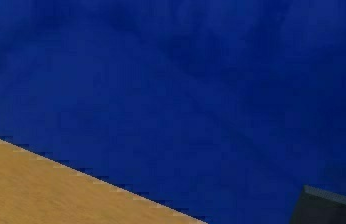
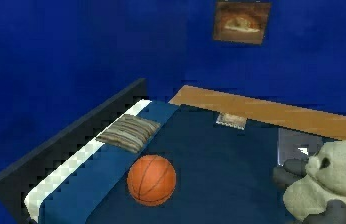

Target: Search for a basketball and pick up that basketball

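Basketball [image 2: 152, 180] is found, I'd say, so the search half of the job looks done; the pick-up is still to do.

Looking ahead first: a deep blue wall [image 1: 181, 80] takes up most of the forward view. A wedge of tan floor [image 1: 41, 190] slants across the lower left. A dark corner [image 1: 331, 205] pokes in at the bottom right, and I can't say what it belongs to. Nothing orange lies that way.

Out to the arm side: the basketball sits on a bed [image 2: 221, 155] with a blue cover, resting on the cover toward the near edge. A striped pillow [image 2: 128, 132] lies just beyond it, close to the dark headboard [image 2: 61, 150]. Well over toward this view's right a panda toy [image 2: 326, 180] sits on the same cover, apart from the basketball. A small flat thing [image 2: 231, 119] lies at the bed's far edge, too small to name. Above it all, a framed picture [image 2: 242, 20] hangs on the blue wall.

As for the tool, I cannot tell its state, so I cannot place the basketball against it either. My guess is that the arm must be brought out over the bed on this side and lowered to the basketball. It is round and sits on soft bedding, so it may roll away at a nudge.
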